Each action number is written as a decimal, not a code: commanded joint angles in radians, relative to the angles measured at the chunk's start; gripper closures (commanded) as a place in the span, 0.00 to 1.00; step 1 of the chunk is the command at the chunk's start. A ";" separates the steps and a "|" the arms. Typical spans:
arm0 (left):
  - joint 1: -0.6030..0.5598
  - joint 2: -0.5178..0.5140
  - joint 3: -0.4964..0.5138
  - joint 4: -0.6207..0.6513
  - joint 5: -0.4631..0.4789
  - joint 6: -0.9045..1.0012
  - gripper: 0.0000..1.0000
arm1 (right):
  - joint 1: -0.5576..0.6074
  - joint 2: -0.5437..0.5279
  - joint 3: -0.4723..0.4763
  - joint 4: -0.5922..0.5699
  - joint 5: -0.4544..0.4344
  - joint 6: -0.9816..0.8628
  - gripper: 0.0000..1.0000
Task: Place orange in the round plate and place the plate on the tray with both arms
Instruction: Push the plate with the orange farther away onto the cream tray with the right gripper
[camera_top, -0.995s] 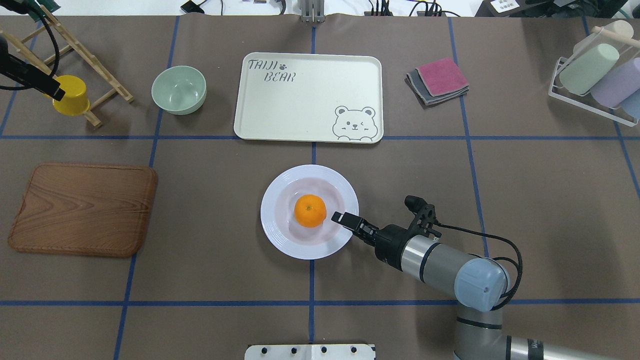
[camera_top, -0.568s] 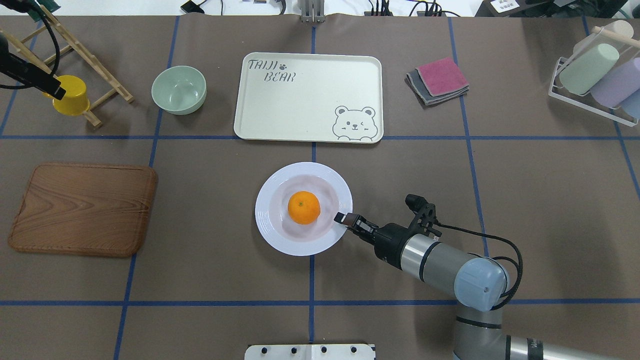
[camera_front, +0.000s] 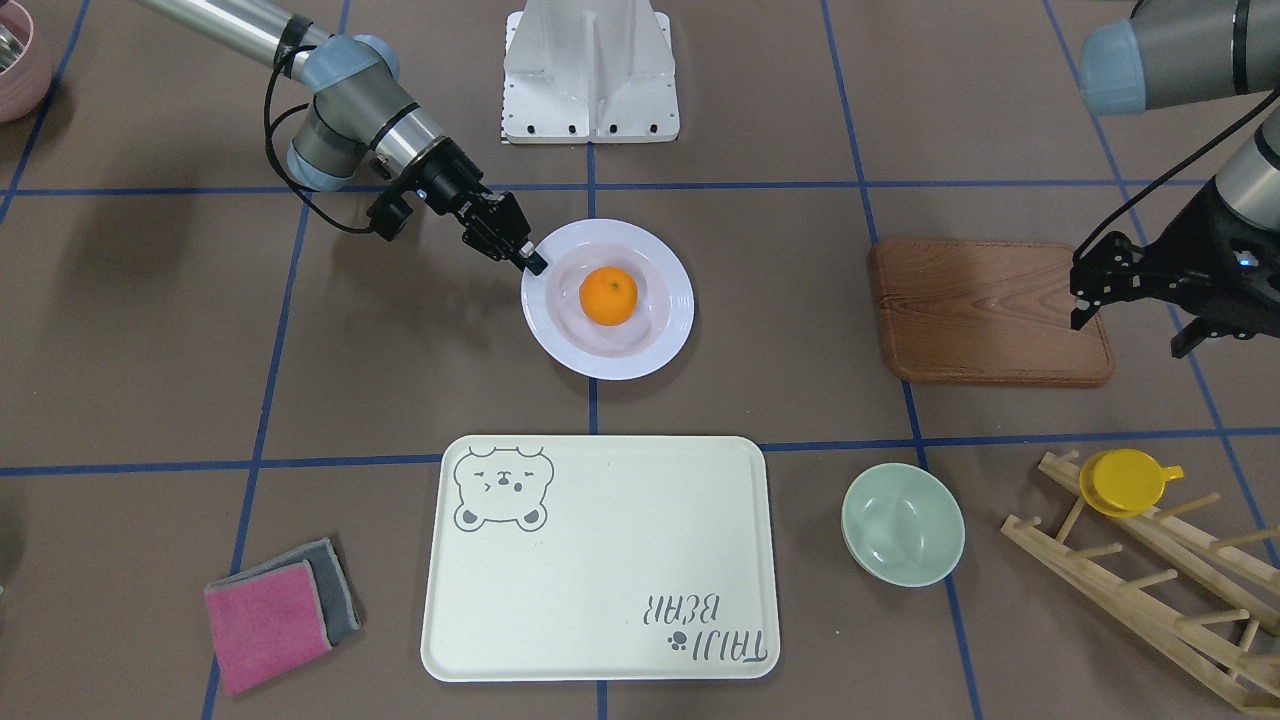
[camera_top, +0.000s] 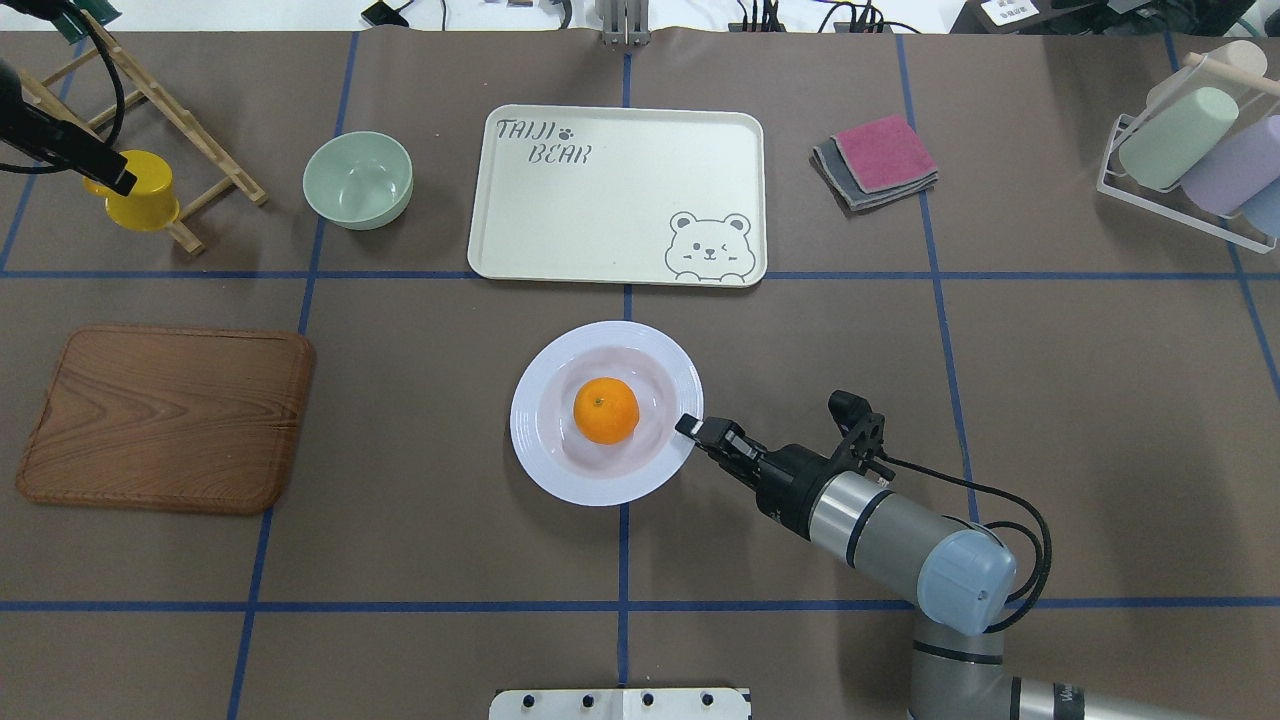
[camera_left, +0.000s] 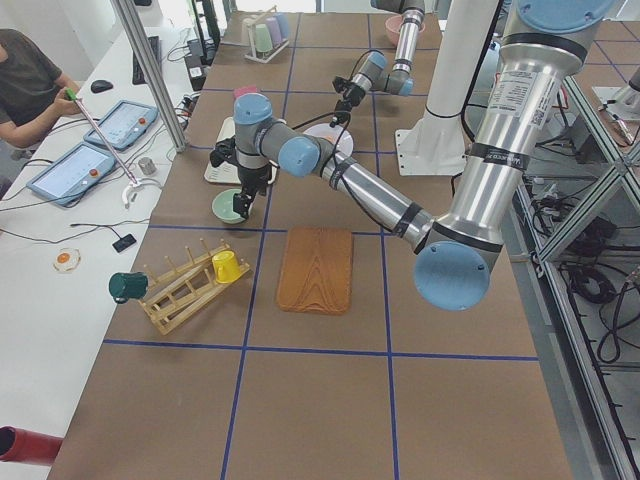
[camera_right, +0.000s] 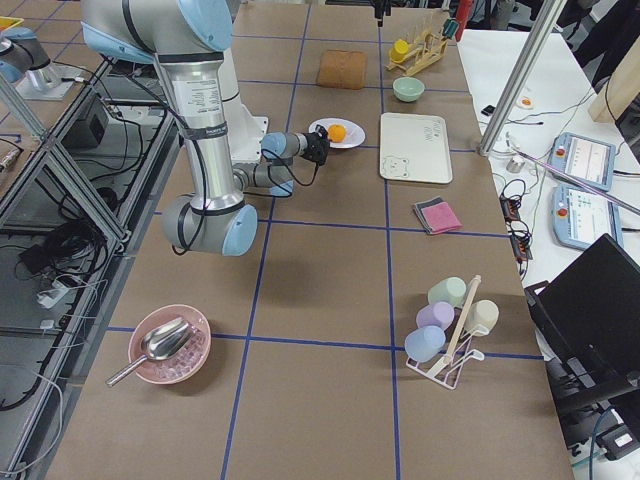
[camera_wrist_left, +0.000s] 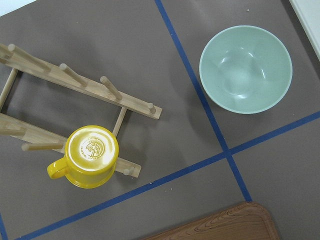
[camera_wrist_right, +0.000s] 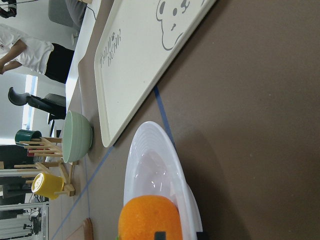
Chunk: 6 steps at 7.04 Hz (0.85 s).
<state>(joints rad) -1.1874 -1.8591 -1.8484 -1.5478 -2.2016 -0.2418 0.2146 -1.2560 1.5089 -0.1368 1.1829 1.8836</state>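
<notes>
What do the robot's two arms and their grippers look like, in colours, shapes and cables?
Both arms are jointed grey-metal tubes with light-blue round caps at the joints. The right arm carries a looping black cable, and the right gripper has two slim black fingers. The left arm has a black cable too; the left gripper is black and angular.

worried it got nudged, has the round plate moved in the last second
Yes. The round plate slid a touch left, still over the blue tape line and slightly nearer the tray.
</notes>
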 joint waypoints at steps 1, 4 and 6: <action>0.000 0.000 0.000 0.000 0.002 -0.001 0.00 | -0.009 0.001 -0.004 0.009 -0.014 0.002 0.97; 0.002 -0.002 0.003 0.000 0.002 -0.004 0.00 | -0.006 0.007 0.010 0.014 -0.080 -0.001 1.00; 0.002 0.000 0.000 0.000 0.002 -0.004 0.00 | 0.040 0.064 0.005 0.011 -0.166 0.037 1.00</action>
<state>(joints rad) -1.1858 -1.8599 -1.8473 -1.5478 -2.1997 -0.2454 0.2248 -1.2213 1.5157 -0.1249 1.0698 1.8914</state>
